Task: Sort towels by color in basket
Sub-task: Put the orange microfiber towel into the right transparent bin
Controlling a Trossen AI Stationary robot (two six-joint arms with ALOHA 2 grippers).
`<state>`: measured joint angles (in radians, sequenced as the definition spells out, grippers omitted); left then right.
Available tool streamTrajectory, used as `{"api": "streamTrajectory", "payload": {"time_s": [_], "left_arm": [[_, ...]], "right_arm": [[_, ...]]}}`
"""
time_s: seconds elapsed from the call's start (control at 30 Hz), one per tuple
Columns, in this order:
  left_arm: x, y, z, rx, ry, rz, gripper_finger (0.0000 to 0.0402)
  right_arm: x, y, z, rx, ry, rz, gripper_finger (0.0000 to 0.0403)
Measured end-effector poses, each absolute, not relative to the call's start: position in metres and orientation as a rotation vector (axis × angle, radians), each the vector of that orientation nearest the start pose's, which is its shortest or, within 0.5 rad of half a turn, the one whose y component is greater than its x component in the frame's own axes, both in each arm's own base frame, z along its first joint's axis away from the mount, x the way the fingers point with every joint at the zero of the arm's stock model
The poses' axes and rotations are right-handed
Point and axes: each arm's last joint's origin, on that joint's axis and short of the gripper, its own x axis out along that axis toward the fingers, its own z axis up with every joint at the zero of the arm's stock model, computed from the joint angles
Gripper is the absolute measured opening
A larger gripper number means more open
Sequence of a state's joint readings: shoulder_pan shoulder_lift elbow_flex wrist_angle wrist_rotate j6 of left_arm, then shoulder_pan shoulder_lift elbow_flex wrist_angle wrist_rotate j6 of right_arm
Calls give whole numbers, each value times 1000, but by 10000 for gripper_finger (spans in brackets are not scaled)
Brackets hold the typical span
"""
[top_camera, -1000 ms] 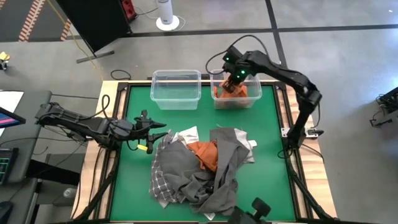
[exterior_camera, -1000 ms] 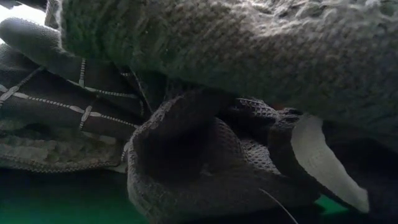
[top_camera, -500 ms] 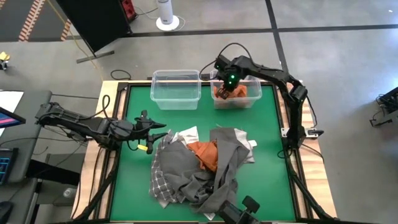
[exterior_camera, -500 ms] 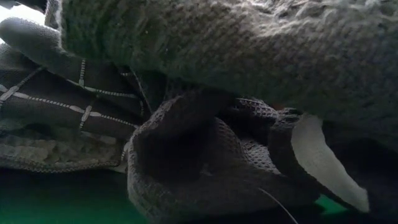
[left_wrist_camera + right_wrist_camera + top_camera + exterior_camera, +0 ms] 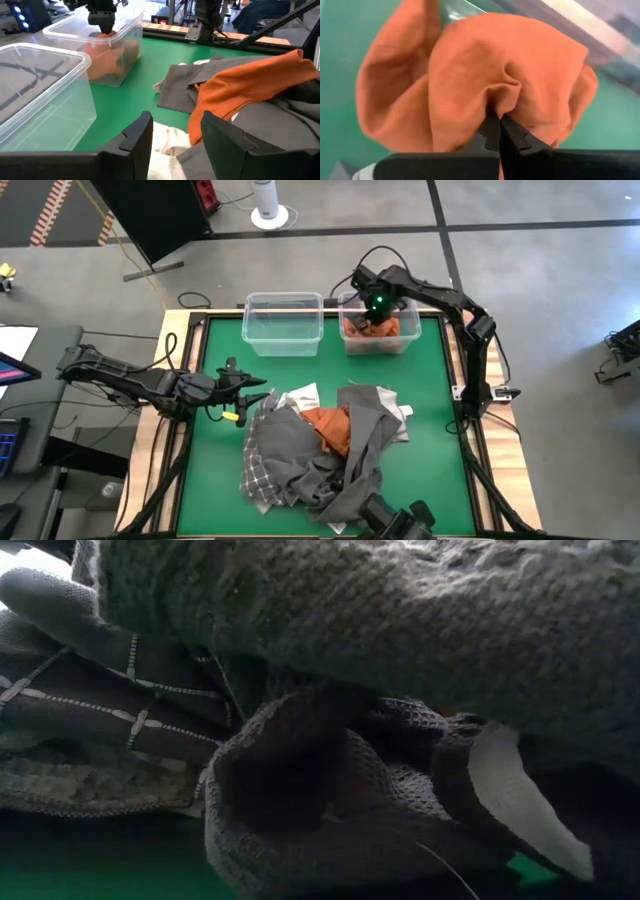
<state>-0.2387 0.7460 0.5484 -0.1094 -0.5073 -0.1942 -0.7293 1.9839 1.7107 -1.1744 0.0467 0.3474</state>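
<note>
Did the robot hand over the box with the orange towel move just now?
Yes. In the high view the right gripper has shifted back toward the middle of the right bin, after swinging toward its left wall, still pinching the orange towel.

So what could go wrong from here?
The right gripper is shut on the orange towel down in the right bin; lifting without release could drag it back out. A second orange towel lies tangled among grey towels, so picking it may pull those along.
</note>
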Motion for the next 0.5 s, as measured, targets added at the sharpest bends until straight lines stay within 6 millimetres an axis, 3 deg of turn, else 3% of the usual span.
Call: {"api": "streamTrajectory", "payload": {"time_s": [0.17,0.5], "left_arm": [[165,-24,266,-18,258,349,160],[165,-24,266,59,269,345,160]], "right_arm": [[282,-271,236,938,1195,-1016,17],[277,-277,206,1078,1090,-1057,18]]}}
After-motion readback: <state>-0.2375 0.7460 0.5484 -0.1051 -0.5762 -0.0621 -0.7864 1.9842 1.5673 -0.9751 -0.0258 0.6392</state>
